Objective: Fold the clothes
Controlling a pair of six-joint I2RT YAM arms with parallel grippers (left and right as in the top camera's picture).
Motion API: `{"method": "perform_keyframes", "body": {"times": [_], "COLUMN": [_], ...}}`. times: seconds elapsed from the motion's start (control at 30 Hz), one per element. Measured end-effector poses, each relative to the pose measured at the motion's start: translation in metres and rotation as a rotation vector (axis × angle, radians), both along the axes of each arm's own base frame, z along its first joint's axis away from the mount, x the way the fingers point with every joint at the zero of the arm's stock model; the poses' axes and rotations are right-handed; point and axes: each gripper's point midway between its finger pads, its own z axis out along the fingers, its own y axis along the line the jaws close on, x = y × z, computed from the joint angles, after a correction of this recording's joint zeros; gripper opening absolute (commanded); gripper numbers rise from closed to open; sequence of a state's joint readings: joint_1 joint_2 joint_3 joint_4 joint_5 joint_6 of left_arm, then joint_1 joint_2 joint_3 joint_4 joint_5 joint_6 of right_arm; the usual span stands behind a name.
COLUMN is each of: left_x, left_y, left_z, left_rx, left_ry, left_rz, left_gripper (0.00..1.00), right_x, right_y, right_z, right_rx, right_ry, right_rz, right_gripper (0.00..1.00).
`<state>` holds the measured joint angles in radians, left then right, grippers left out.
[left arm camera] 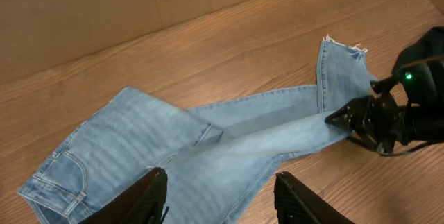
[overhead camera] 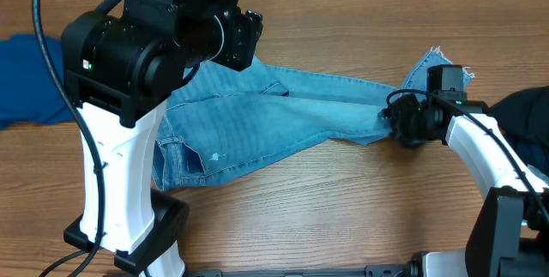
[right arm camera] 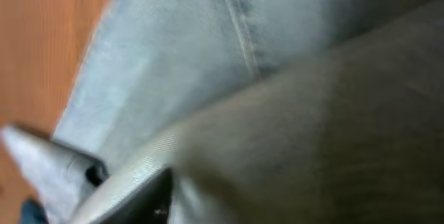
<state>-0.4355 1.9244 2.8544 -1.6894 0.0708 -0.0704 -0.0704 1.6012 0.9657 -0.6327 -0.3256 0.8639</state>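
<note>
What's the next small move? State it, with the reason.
Probably lift the right tool slightly, drawing the jeans leg toward the waistband: its tips meet the leg near the frayed hem, and the left tool hangs open above.

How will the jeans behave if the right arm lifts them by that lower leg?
Likely floppy: the jeans lie creased and folded over themselves, so the leg should drape and trail. Probably heavyish for cloth, being thick stitched denim; the waistband end may drag on the table rather than lift.
</note>
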Motion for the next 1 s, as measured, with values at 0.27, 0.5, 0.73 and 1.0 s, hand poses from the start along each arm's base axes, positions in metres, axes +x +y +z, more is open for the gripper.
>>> {"method": "perform_keyframes", "body": {"times": [0.27,0.5,0.73,1.0], "left_x": [0.0,0.0,0.0,0.0], "left_y": [0.0,0.0,0.0,0.0], "left_z": [0.0,0.0,0.0,0.0], "left_rx": [0.0,0.0,0.0,0.0], "left_ry": [0.001,0.001,0.001,0.001], "left_rz": [0.0,0.0,0.0,0.0], "left_gripper": [0.54,0.53,0.55,0.56], "right_x": [0.032,0.079,0.046,0.002], "right_y": [0.01,0.03,0.021,0.01], "right_z": [0.02,0.126,0.122,0.068], "right_rx": [0.03,-0.006,-0.074,-0.136], "right_ry": [-0.191,-0.726,-0.616,-0.352], "right_rz": [0.091,0.302,0.327,0.399], "right_gripper": [0.04,0.04,0.04,0.04]}}
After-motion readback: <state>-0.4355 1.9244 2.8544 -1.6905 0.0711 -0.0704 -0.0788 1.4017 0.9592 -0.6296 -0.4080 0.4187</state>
